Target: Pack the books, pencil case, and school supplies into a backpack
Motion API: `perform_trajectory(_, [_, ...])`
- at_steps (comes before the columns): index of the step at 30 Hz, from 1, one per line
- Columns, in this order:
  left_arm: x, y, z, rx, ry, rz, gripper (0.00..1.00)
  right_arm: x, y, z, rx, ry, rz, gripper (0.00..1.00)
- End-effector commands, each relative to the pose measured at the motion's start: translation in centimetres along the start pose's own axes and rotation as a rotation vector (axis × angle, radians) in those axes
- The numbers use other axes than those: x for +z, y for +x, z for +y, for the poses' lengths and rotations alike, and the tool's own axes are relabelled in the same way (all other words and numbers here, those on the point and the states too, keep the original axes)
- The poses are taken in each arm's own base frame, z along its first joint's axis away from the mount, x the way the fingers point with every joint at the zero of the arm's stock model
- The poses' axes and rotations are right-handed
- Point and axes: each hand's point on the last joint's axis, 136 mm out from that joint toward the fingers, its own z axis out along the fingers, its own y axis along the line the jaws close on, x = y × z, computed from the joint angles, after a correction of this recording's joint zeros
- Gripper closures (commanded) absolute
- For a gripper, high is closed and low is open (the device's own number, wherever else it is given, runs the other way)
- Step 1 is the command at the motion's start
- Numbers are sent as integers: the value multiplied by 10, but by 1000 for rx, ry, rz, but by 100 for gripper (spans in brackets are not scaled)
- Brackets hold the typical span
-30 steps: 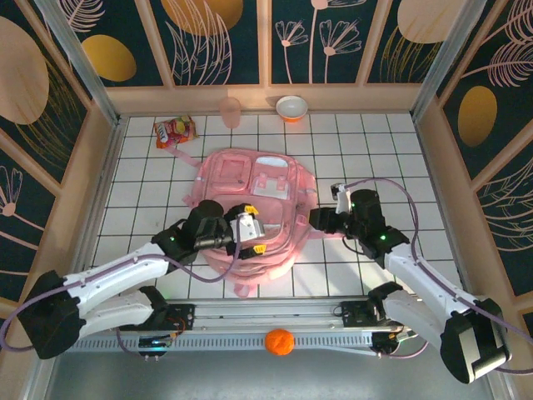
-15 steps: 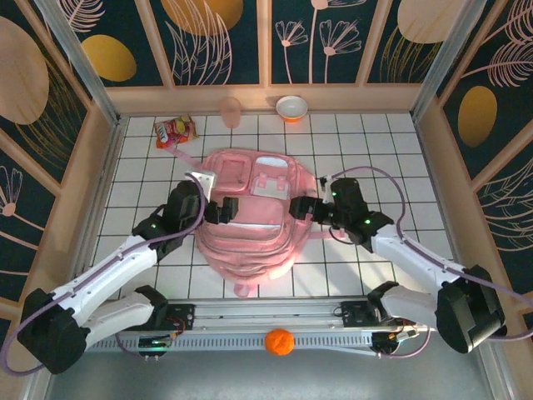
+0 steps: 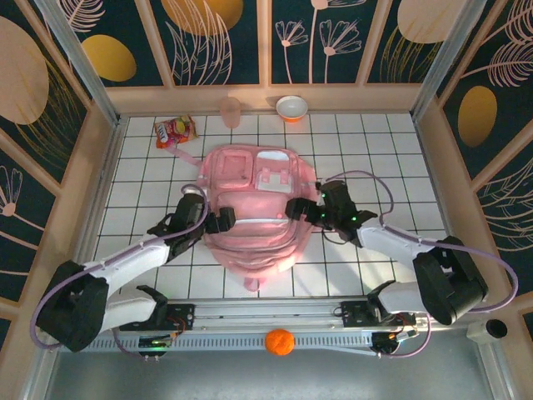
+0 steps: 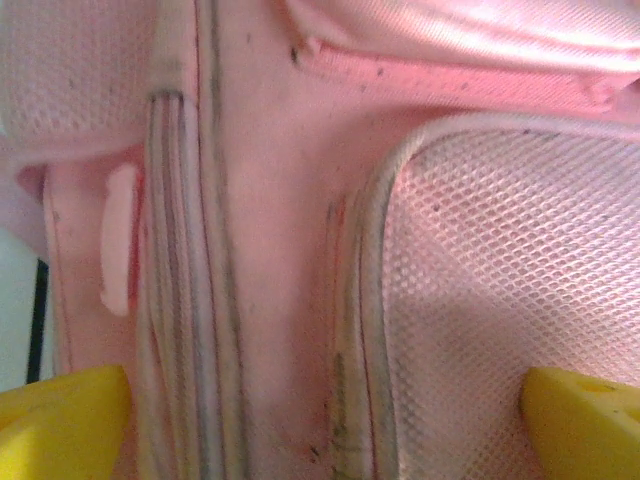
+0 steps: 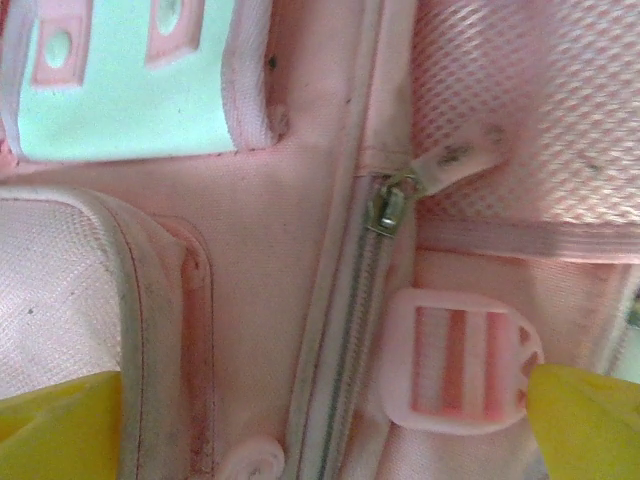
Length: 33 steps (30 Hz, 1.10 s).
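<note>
The pink backpack point(image 3: 250, 242) is pictured lying flat at the centre of the white tiled table point(image 3: 375, 142), front pockets upward, with an arm brought in from each side: the left gripper point(image 3: 226, 220) is set on its 9 o'clock flank and the right gripper point(image 3: 293, 208) on its 3 o'clock flank. Both pincers are seen apart and nothing is clamped by either. The left gripper's yellow fingertips point(image 4: 60, 420) are spread wide over a seam and a mesh pocket point(image 4: 500, 300), and the right gripper's fingertips point(image 5: 590, 420) are spread to either side of a zip point(image 5: 388, 205) and a pale pink buckle point(image 5: 455, 365). The stretch of zip caught by the right wrist camera is judged closed, and from above no compartment is seen gaping. Whether the books, the pencil case and the school supplies lie inside cannot be told, the bag's contents being hidden by its fabric. The tiles around the bag are occupied by a red-and-yellow snack packet point(image 3: 175, 131) toward 11 o'clock, a pink cup point(image 3: 231, 111) at 12 o'clock and a white-and-orange bowl point(image 3: 291, 107) at 1 o'clock, and an orange ball point(image 3: 279, 342) is lodged beyond the rail at 6 o'clock. On that evidence the packing is judged close to its end, with closing or straightening the bag thought to be what is left. No contents can be made out in the cup or the bowl
</note>
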Motion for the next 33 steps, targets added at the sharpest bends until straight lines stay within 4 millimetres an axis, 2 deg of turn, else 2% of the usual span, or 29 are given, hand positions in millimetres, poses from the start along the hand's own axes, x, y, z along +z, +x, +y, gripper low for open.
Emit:
perform_trajectory(1, [-13,-66,-11,33,-25,-230,1,-26,-60,-27,-74,140,-215,1])
perform_trajectory(3, [-32,-94,1,39,-100,-346,1,-52,-89,-39,-141,224,-341,1])
perform_trajectory(7, [-86,-135,37,42,-254,-622,1,-101,-127,-62,-266,292,-566,1])
perform_trajectory(9, [-114,-144,55,74,-359,-763,1,-122,-136,-77,-318,314,-671,1])
perform_trajectory(12, [-135,-135,83,119,-501,-875,1,-139,-137,-99,-379,354,-767,1])
perform_trajectory(13, [-136,-131,90,127,-527,-886,1,-142,-136,-108,-391,378,-785,1])
perform_trajectory(16, [-121,-108,121,161,-615,-847,1,-136,-123,-123,-439,381,-808,1])
perform_trajectory(18, [-108,-95,133,176,-574,-844,1,-129,-115,-131,-454,351,-837,1])
perform_trajectory(20, [-101,-101,128,207,-504,-869,1,-122,-118,-133,-451,311,-861,1])
perform_trajectory(21, [-97,-108,123,238,-473,-874,1,-113,-121,-129,-475,280,-834,1])
perform_trajectory(23, [-97,-117,117,276,-434,-937,1,-111,-128,-118,-510,211,-889,1])
perform_trajectory(25, [-74,-117,128,265,-434,-887,1,-90,-122,-130,-518,217,-835,1])
perform_trajectory(26, [-77,-117,139,214,-424,-913,1,-99,-123,-130,-501,212,-904,1])
perform_trajectory(27, [-79,-121,148,170,-412,-932,1,-99,-120,-138,-469,224,-872,1])
perform_trajectory(28, [-72,-125,154,148,-406,-896,1,-99,-120,-138,-468,213,-857,1])
perform_trajectory(29, [-53,-131,165,117,-425,-801,1,-97,-123,-135,-480,203,-861,1])
perform_trajectory(30, [-46,-133,170,112,-453,-773,1,-91,-129,-139,-466,208,-844,1])
perform_trajectory(31, [-52,-132,167,111,-437,-804,1,-83,-132,-146,-436,228,-798,1])
perform_trajectory(33, [-53,-131,169,105,-446,-803,1,-90,-137,-155,-391,278,-839,1])
